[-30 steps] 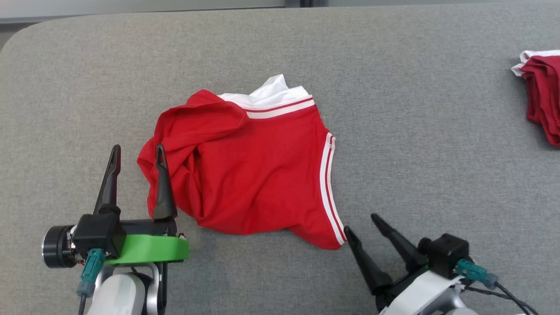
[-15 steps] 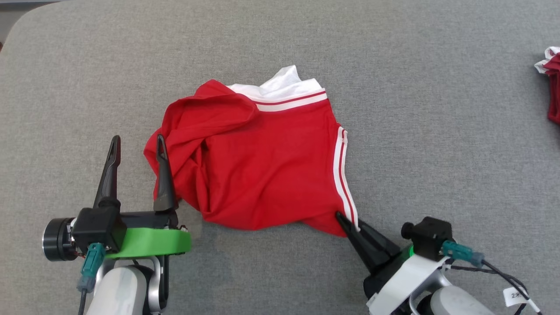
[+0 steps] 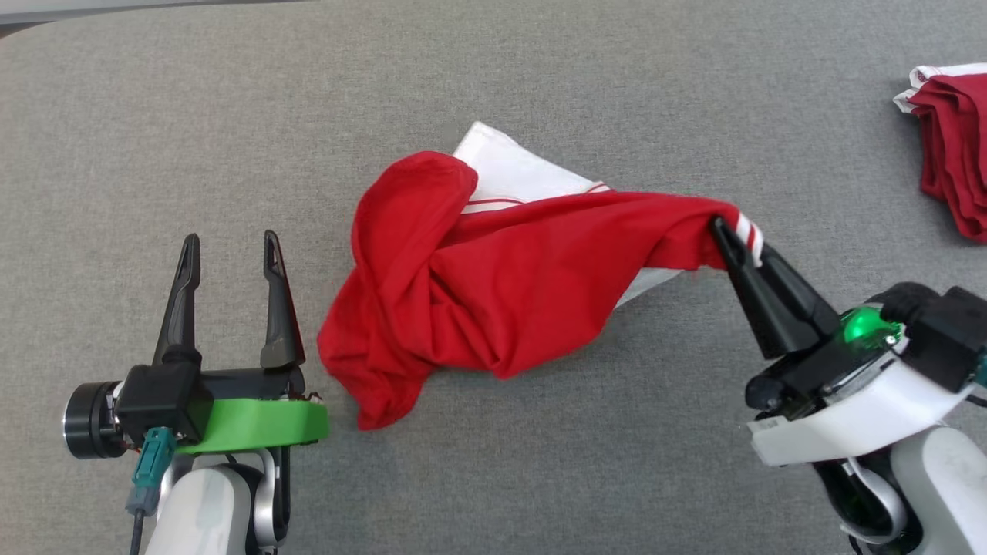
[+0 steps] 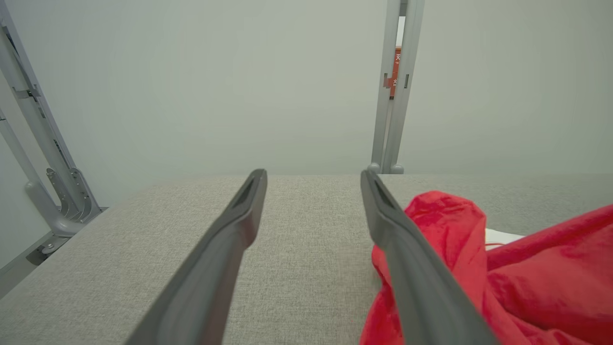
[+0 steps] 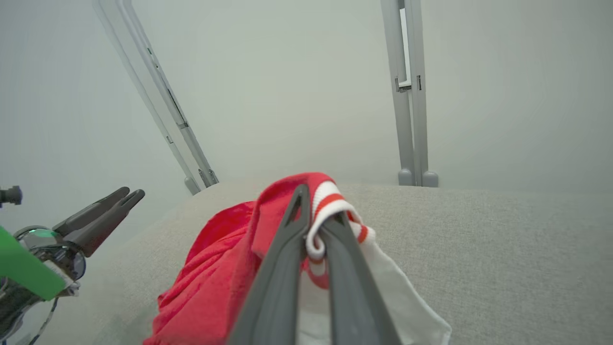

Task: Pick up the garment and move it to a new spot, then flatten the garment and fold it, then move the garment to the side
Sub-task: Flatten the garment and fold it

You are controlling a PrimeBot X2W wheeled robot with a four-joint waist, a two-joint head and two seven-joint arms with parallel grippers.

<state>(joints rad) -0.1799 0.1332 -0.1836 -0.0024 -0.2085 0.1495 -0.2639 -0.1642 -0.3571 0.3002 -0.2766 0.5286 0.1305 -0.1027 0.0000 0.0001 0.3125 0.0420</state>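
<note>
The garment is red with white panels and a red-and-white striped hem, and it lies rumpled on the grey table. My right gripper is shut on the striped hem and holds that edge up off the table, so the cloth stretches from the pile to the right. The right wrist view shows the striped hem pinched between the fingers, with the garment hanging below. My left gripper stands open just left of the pile, nothing between its fingers. In the left wrist view the garment bulges beside the right finger of the left gripper.
A stack of folded red garments lies at the table's right edge. The grey fabric table stretches wide behind and to the left. Grey metal frame posts stand beyond the far edge before a pale wall.
My right gripper shut on the striped hem at the garment's lower right corner, then lifted it up and to the right, pulling the cloth into a stretched shape. The left gripper stayed open in place.
</note>
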